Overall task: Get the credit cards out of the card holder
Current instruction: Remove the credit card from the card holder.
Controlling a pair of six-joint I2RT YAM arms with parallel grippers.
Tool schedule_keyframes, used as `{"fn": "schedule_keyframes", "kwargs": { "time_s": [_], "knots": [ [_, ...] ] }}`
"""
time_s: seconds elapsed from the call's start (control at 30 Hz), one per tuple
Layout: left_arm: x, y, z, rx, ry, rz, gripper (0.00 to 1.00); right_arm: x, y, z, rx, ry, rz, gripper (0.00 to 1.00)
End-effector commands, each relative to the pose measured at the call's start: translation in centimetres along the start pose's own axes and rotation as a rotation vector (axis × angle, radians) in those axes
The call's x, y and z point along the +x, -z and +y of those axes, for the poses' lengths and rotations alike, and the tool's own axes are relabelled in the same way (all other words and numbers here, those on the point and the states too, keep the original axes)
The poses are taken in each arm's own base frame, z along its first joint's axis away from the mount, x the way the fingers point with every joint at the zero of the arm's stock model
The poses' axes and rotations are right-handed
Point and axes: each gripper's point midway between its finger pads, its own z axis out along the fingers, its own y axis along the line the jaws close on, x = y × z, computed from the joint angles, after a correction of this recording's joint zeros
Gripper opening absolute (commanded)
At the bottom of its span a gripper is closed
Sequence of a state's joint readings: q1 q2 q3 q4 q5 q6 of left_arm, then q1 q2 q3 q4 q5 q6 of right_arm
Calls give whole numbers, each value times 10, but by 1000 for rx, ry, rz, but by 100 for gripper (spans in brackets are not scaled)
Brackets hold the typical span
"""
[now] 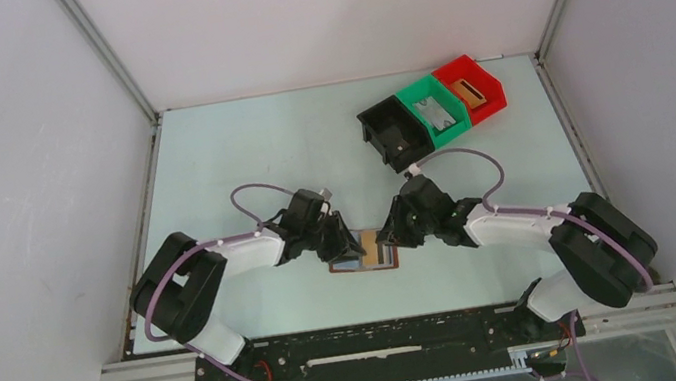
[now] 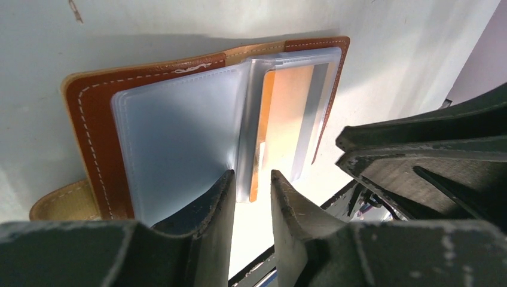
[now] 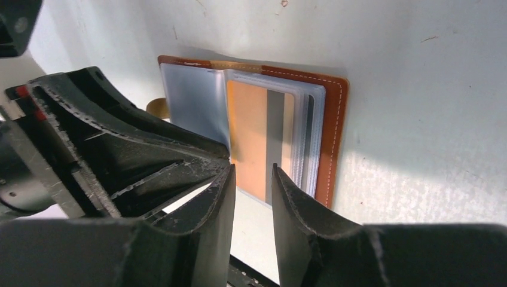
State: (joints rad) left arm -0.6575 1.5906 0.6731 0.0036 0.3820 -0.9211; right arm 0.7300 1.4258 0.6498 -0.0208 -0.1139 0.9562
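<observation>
Where claws meet, card holder (image 1: 363, 251) lies open between.

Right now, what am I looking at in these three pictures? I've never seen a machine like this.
These are two robot arms bolted to a table's near edge. The top picture looks down from above; the other two come from cameras on each wrist, so you see each arm's own dark fingers up close.

On the table lies an open brown card holder with clear sleeves; an orange card sits in one. At the back stand three bins: black, green and red.

The left gripper and right gripper hover at the holder's edge, slightly open, holding nothing.
</observation>
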Motion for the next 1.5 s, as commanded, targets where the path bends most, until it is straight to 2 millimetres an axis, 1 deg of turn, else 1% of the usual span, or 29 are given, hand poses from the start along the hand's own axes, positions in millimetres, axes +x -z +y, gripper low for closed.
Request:
{"fn": "schedule_keyframes", "kwargs": {
  "time_s": [0.0, 0.4, 0.53, 0.67, 0.73, 0.83, 0.9, 0.97, 1.0, 1.03, 1.07, 1.1, 1.13, 1.27, 1.47],
  "knots": [
    [-4, 4, -7, 37, -3, -13, 33, 2, -8, 1, -7, 14, 1, 37],
    [-3, 2, -3, 27, 0, -12, 32, 13, -22, -12, 24, 4, 37, 37],
    [-3, 2, -2, 27, 3, -13, 30, 16, -25, -13, 16, -10, 48, 36],
    [-4, 2, -2, 29, 7, -22, 26, 17, -25, -16, 17, -15, 53, 36],
    [-4, 3, -3, 34, 7, -27, 22, 18, -25, -18, 19, -19, 51, 36],
    [-4, 4, -3, 37, 5, -27, 8, 18, -25, -20, 24, -22, 52, 36],
    [-3, 5, -1, 37, 11, -29, 4, 19, -25, -22, 29, -24, 53, 36],
    [-3, 7, 2, 37, 12, -35, 5, 19, -26, -25, 36, -27, 53, 36],
    [-3, 8, 2, 41, 10, -38, 9, 20, -26, -26, 40, -29, 55, 36],
    [-3, 9, 2, 45, 8, -40, 12, 20, -27, -27, 42, -31, 58, 36],
    [-3, 10, 1, 50, 6, -43, 18, 21, -28, -29, 43, -34, 63, 36],
    [-4, 11, 1, 55, 4, -47, 21, 22, -29, -29, 43, -36, 67, 35],
    [-5, 12, -1, 61, 2, -51, 22, 23, -30, -30, 43, -40, 70, 35],
    [-6, 15, -8, 111, 2, -58, 16, 25, -32, -30, 38, -45, 78, 35],
    [-8, 15, -3, 129, 26, -60, 22, 24, -31, -31, 42, -44, 78, 35]
  ]
}}
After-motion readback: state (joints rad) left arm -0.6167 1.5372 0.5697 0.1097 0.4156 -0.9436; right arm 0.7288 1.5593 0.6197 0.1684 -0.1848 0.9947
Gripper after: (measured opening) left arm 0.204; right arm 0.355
